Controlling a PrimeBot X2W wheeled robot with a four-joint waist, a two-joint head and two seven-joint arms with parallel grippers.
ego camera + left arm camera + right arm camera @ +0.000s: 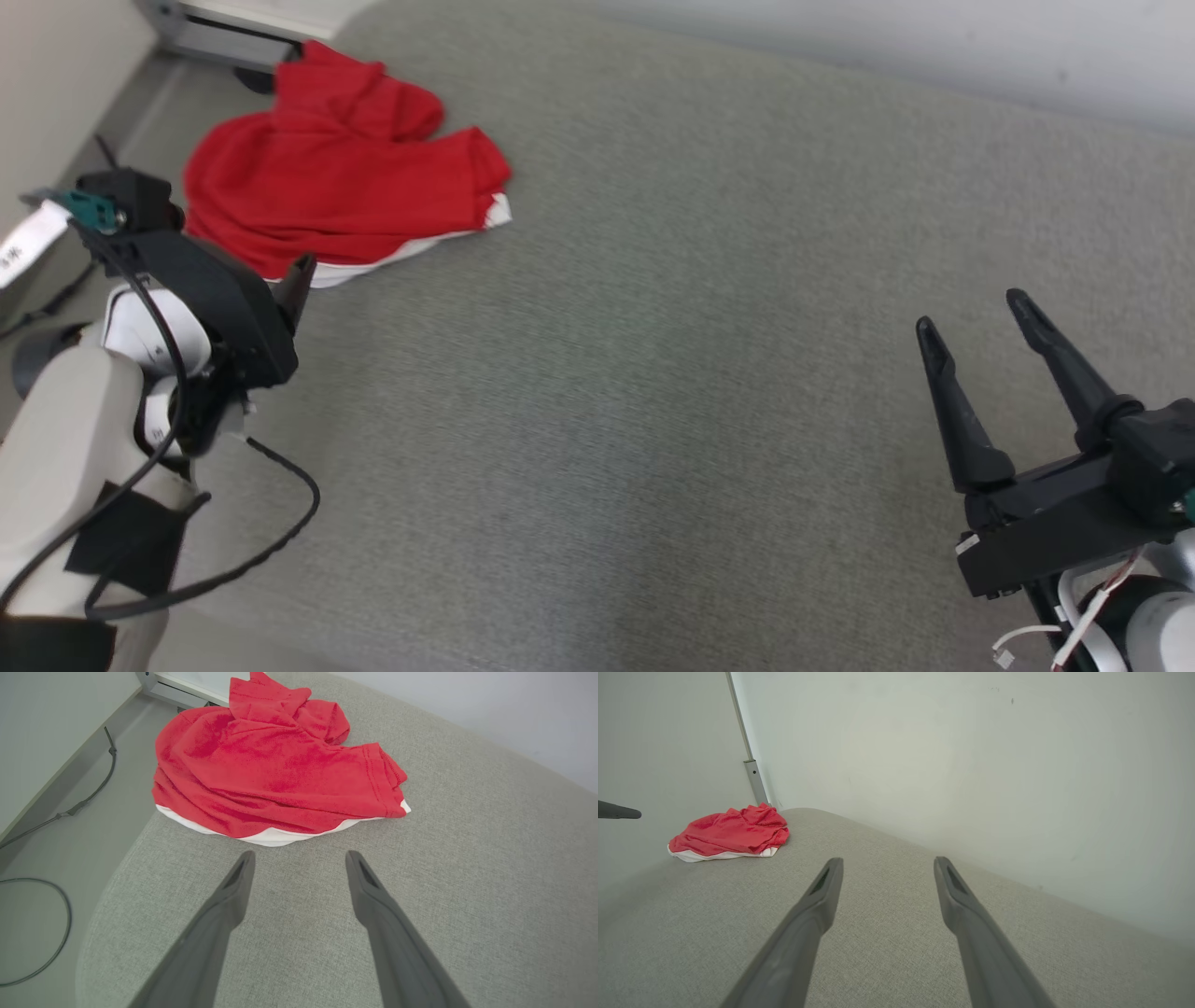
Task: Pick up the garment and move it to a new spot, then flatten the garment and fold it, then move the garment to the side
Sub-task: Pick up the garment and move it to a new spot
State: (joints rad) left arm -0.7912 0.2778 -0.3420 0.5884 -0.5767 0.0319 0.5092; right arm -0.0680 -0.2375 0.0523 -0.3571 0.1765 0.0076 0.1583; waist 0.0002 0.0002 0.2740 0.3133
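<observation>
Meeting a pale wall (971, 765), grey upholstery (607, 373), perhaps a mattress; left gripper (299, 858), right gripper (885, 863) spread wide.

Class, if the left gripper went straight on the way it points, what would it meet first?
Most likely the red garment, at its white near edge: the open left gripper aims right at it. Depth is unclear, so it might graze the grey surface first.

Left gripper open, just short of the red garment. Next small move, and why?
Probably ease the left gripper forward and down to straddle the near white-edged hem of the garment. Its jaws stand open and empty just short of it, nothing lies between, and the right gripper, also open, is far across the grey surface.
</observation>
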